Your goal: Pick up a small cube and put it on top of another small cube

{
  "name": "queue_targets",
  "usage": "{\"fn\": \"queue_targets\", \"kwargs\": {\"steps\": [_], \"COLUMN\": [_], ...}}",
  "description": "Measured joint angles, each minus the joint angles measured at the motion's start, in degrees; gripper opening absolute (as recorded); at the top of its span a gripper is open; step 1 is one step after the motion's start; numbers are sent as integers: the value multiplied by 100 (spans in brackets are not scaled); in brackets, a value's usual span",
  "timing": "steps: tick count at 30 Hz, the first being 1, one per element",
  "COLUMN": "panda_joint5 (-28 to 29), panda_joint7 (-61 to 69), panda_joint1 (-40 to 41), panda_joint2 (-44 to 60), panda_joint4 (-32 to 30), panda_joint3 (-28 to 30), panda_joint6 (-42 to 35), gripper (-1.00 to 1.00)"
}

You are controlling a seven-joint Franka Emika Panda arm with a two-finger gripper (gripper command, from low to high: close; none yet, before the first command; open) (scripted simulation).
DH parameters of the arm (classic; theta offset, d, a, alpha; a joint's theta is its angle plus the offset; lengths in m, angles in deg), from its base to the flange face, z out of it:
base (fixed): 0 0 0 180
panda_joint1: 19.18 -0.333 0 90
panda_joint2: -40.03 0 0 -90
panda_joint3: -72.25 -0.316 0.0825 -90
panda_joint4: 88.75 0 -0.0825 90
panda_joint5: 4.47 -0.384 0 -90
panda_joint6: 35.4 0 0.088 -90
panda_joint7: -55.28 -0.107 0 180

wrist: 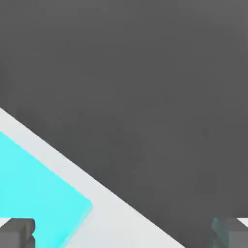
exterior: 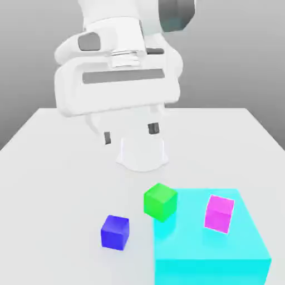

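Observation:
The small dark-blue cube (exterior: 115, 232) rests on the white table (exterior: 55, 167) near its front, toward the exterior view's left. A green cube (exterior: 160, 201) sits at the far-left corner of a cyan block (exterior: 222, 250), and a magenta cube (exterior: 219, 213) stands tilted on that block. My gripper (exterior: 130, 133) hangs well above the table, behind the cubes, with its two dark fingertips (exterior: 107, 137) far apart and nothing between them. In the hand view the gripper (wrist: 124, 235) is open; one fingertip (wrist: 17, 231) shows over the cyan block (wrist: 34, 189).
The white arm's base (exterior: 142, 151) stands on the table behind the cubes. The cyan block fills the front right of the table. Beyond the table's edge (wrist: 121, 198) lies dark grey floor.

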Motion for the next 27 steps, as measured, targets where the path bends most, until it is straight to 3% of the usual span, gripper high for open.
{"fn": "queue_targets", "kwargs": {"steps": [9,16,21,27], "panda_joint5": [-235,211,-382,-1405], "panda_joint7": [2273,3495,4072,4838], "panda_joint1": [-305,-144,11,653], "panda_joint2": [1212,1979,2471,3114], "panda_joint4": [-693,-1198,-1110,-957], "panda_joint3": [462,588,288,-593], "panda_joint6": [736,1337,1701,2150], "gripper": [0,0,0,0]}}
